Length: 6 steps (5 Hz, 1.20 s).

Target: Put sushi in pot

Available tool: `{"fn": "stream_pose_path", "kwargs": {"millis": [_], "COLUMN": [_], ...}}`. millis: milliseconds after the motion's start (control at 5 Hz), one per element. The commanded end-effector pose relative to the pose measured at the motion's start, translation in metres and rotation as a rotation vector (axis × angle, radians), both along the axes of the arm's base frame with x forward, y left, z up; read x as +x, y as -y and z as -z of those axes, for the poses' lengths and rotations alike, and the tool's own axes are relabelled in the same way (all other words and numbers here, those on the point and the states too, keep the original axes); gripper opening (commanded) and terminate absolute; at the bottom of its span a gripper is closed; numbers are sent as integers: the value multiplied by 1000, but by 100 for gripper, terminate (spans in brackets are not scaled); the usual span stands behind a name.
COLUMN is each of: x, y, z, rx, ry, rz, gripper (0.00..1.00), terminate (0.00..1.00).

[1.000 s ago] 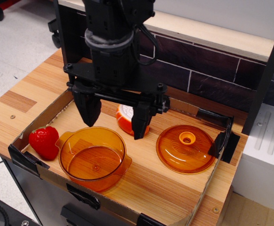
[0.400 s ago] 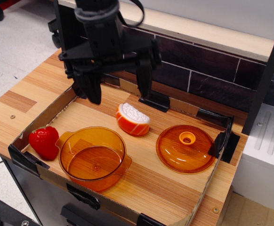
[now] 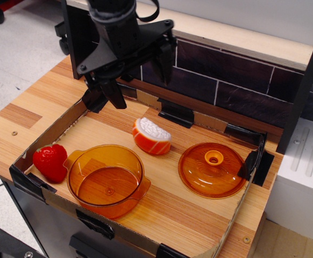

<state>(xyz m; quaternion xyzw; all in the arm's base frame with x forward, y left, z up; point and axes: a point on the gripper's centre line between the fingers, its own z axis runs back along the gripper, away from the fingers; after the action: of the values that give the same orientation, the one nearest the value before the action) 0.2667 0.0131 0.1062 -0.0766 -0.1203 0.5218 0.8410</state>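
One round transparent orange plastic pot (image 3: 107,179) stands at the near edge of the cardboard-walled tray (image 3: 234,208) on the wooden desk (image 3: 27,105); it holds nothing. Just left of the pot, nearly touching its handle, lies one red toy strawberry (image 3: 50,162). Right of the pot, apart from it, lies one flat orange lid with a central knob (image 3: 212,169). Just behind the pot lies one orange-and-white toy salmon sushi (image 3: 151,136), rice side up, on the tray floor. Above and behind the sushi hangs one black pincer (image 3: 136,76), fingers spread wide, gripping nothing. Compared with 0.4 s earlier, the pincer is turned and farther back; the four objects are unmoved.
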Motion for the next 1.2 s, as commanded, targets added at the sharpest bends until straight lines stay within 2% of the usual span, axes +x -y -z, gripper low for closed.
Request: {"fn": "stream_pose_path", "kwargs": {"millis": [0,400,800,1000], "x": [16,16,17,18], "y": [-13,-17,-16,-17], "z": [23,50,65,73], "rx": [70,55,55,61], "ry": [-79,-145,-129,-148], "rz": [-139,-96,-72,-78], "gripper": [100,100,100,100], "terminate": [0,0,0,0]}}
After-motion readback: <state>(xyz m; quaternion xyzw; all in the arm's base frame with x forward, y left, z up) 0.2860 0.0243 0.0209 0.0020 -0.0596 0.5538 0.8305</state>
